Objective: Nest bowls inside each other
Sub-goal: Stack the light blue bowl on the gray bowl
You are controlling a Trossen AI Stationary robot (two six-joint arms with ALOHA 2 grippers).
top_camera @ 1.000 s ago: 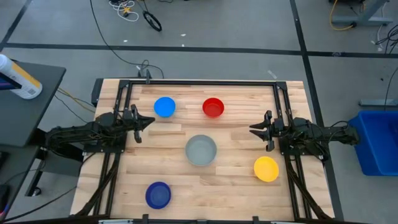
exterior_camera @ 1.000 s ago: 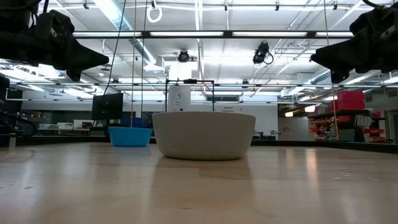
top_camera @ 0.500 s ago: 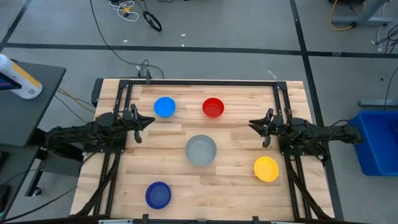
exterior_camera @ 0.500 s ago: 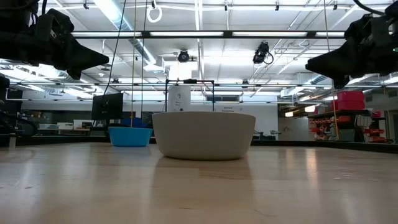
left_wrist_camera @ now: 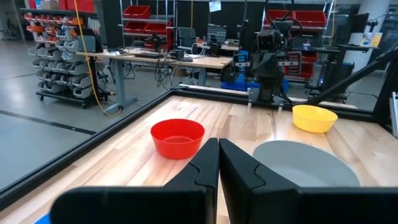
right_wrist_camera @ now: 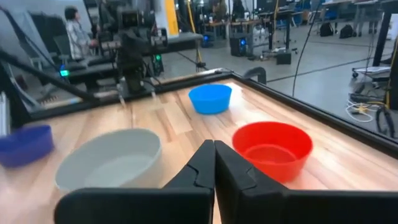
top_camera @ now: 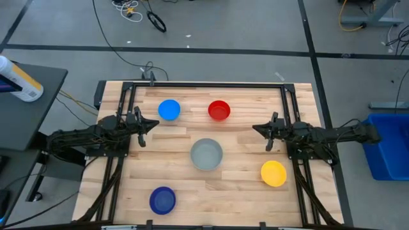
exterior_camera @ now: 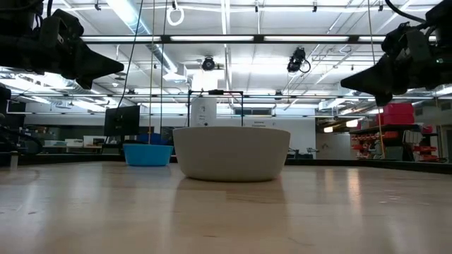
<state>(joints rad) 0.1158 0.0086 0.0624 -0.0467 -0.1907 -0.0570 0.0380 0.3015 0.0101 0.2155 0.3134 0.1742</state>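
Observation:
Five bowls stand apart, each on its base on the wooden table: light blue and red at the far side, grey in the middle, yellow at the near right, dark blue at the near left. My left gripper hovers shut at the table's left, pointing level toward the middle, with nothing in it. My right gripper hovers shut at the right, facing it, also with nothing in it. The red bowl and grey bowl lie just ahead of it.
A black metal frame runs along the table's far edge and sides. Bare wood lies between the bowls. A blue bin stands on the floor off the right edge, and a dark side table with a bottle stands to the left.
My right gripper has reached a little toward the middle of the table and sunk slightly, its fingertips tipping a bit downward. The bowls have stayed where they were.

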